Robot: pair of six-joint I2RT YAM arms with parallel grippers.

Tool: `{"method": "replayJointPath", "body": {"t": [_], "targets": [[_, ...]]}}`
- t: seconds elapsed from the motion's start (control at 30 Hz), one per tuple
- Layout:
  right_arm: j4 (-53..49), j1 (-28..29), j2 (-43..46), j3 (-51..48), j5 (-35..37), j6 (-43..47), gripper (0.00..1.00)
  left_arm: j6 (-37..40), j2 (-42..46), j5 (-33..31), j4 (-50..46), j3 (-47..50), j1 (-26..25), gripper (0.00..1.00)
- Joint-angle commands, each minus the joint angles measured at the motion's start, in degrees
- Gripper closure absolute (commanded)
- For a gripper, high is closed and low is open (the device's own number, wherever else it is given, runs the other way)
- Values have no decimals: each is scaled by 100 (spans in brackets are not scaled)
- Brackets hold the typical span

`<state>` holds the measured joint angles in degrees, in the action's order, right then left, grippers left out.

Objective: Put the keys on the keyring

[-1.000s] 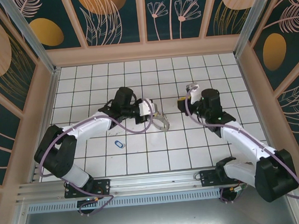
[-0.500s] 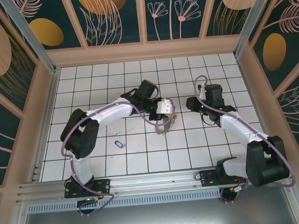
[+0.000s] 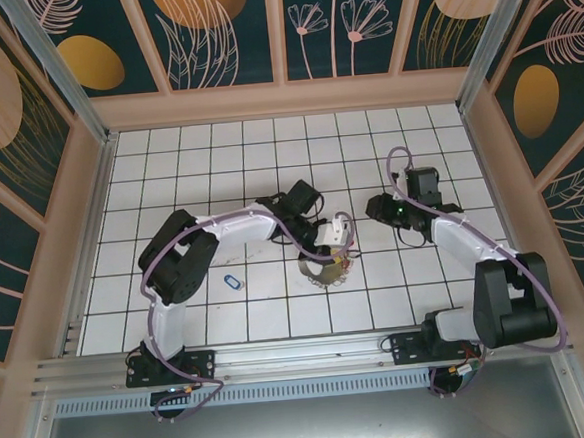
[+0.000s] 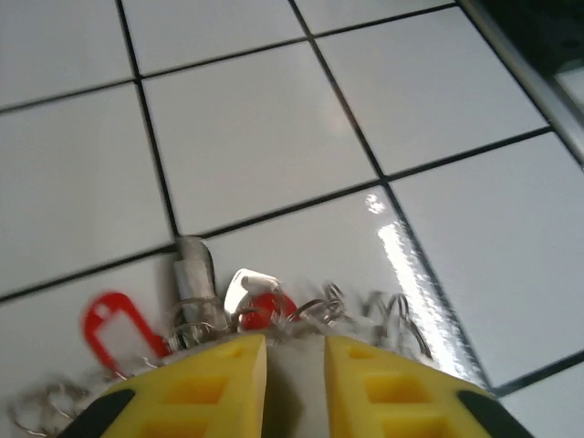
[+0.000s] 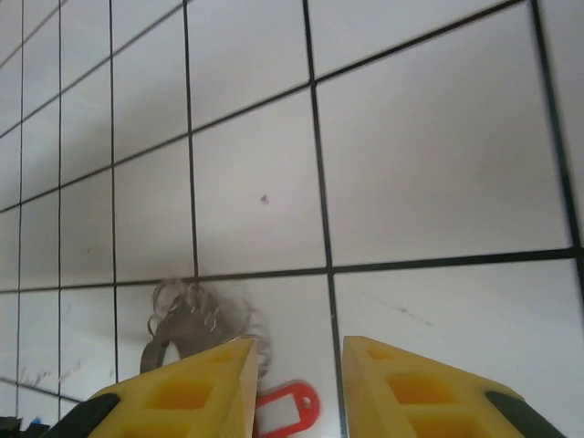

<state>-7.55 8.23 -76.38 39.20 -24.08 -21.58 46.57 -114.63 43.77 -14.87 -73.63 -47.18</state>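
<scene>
- A white tiled floor (image 3: 209, 175) is boxed in by patterned walls (image 3: 219, 34) at the left, right and far sides, with a metal rail (image 3: 281, 355) along the near edge.
- The left arm (image 3: 223, 229) stretches from the near left across the middle of the floor. A purple cable (image 3: 304, 240) loops beside its wrist, and arm and cable hide the tiles beneath them.
- A blue key (image 3: 233, 281) lies alone on the floor, near the left arm's elbow and well to the left of the keyring (image 3: 319, 274).
- The keyring lies near the middle of the floor, just on the near side of the left gripper (image 3: 334, 251), with a speck of red at its right edge.
- From the left wrist, the left gripper (image 4: 295, 351) shows its yellow fingers (image 4: 210, 383) a narrow gap apart with part of the keyring showing between them. A red tag (image 4: 111, 327), a metal key (image 4: 192, 278) and small wire loops (image 4: 392, 319) lie right at the fingertips. Whether they touch is unclear.
- The right gripper (image 3: 374, 208) sits to the right of the keyring, apart from it.
- From the right wrist, the right gripper (image 5: 297, 360) is parted somewhat wider, with nothing between the fingers. A tangle of rings (image 5: 196, 315) and another red tag (image 5: 287, 406) lie on the floor by its left finger.
</scene>
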Motion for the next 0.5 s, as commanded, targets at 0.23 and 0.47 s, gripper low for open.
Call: {"method": "replayJointPath", "body": {"t": [0.23, 0.47], "targets": [[-186, 818, -1087, 381, -234, 405, 63, -3607, 1979, -668, 4340, 2746, 196, 68], [-233, 1168, -1755, 960, -78, 784, 63, -6438, 2376, -2294, 5032, 3534, 476, 64]]}}
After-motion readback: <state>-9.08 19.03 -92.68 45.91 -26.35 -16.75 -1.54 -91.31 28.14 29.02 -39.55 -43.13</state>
